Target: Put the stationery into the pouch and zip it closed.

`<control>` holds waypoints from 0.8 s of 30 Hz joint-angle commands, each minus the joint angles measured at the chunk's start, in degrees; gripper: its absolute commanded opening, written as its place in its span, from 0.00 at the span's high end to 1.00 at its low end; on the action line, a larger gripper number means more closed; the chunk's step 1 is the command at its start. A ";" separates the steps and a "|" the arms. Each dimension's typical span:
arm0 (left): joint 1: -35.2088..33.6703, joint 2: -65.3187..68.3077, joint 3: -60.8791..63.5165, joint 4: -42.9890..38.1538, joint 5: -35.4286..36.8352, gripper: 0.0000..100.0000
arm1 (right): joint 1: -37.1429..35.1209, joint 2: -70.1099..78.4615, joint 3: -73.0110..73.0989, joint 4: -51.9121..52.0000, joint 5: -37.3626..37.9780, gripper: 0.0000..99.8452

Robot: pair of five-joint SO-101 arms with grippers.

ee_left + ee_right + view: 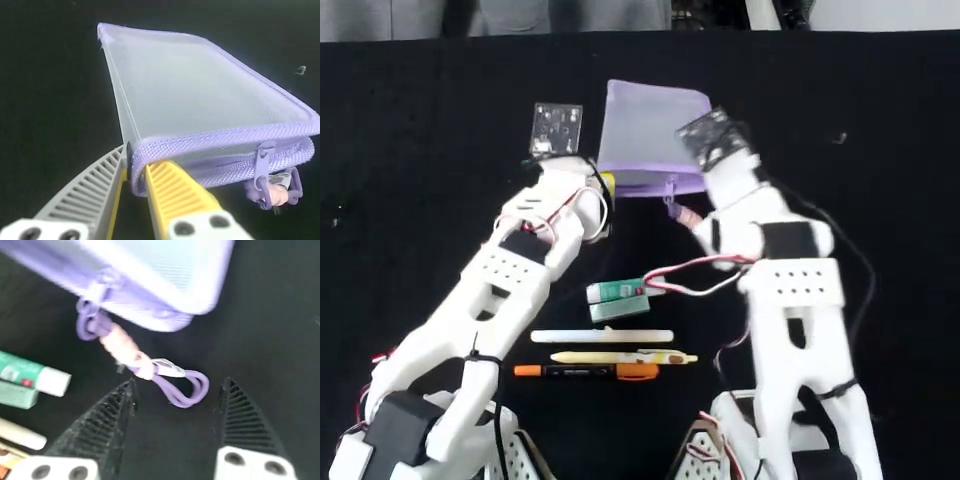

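A lilac mesh pouch (650, 135) lies at the back middle of the black table. My left gripper (136, 172) is shut on the pouch's (200, 95) near corner at the zip edge. The zip pull, a purple cord loop with a pink bead (150, 367), trails off the pouch (150, 275) toward the front. My right gripper (177, 387) stands open just in front of that cord, one finger on each side. On the table nearer the front lie a green glue stick, a pale green block, a white pen (602, 336), a yellow pen (620, 356) and an orange marker (585, 371).
The stationery lies between the two arm bases, in a row near the front. A red and white cable (695, 275) from the right arm hangs over the glue stick. Black tabletop stretches to both sides of the pouch.
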 commanded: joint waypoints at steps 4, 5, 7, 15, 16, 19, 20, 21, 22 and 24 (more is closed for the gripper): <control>-0.75 -0.88 -5.32 2.64 1.23 0.97 | -5.45 -2.68 2.42 -2.99 0.97 0.74; -0.75 -0.88 -5.41 2.64 1.23 0.97 | -5.98 -2.59 3.56 -4.48 0.97 0.74; -0.75 -0.88 -5.49 2.73 1.23 0.97 | -7.12 -2.24 6.55 -8.88 0.97 0.74; -0.48 -0.88 -5.49 2.73 1.32 0.97 | -8.18 -2.24 15.78 -25.05 0.35 0.77; -0.40 -0.88 -5.49 2.81 1.32 0.97 | -8.18 -2.15 16.66 -26.73 0.35 0.79; -0.31 -0.88 -5.32 2.81 1.32 0.97 | -8.00 0.13 17.98 -31.12 0.26 0.90; -0.22 -0.88 -5.32 2.81 1.32 0.97 | -7.82 1.71 17.89 -32.62 0.26 0.94; -0.13 -0.88 -5.23 2.81 1.32 0.97 | -7.74 3.65 17.54 -33.85 0.62 0.97; -0.13 -0.88 -5.23 2.81 1.32 0.97 | -7.47 5.67 16.66 -34.29 0.70 0.99; -0.31 -0.88 -5.23 2.81 1.32 0.97 | -5.54 8.66 14.02 -33.14 0.26 0.99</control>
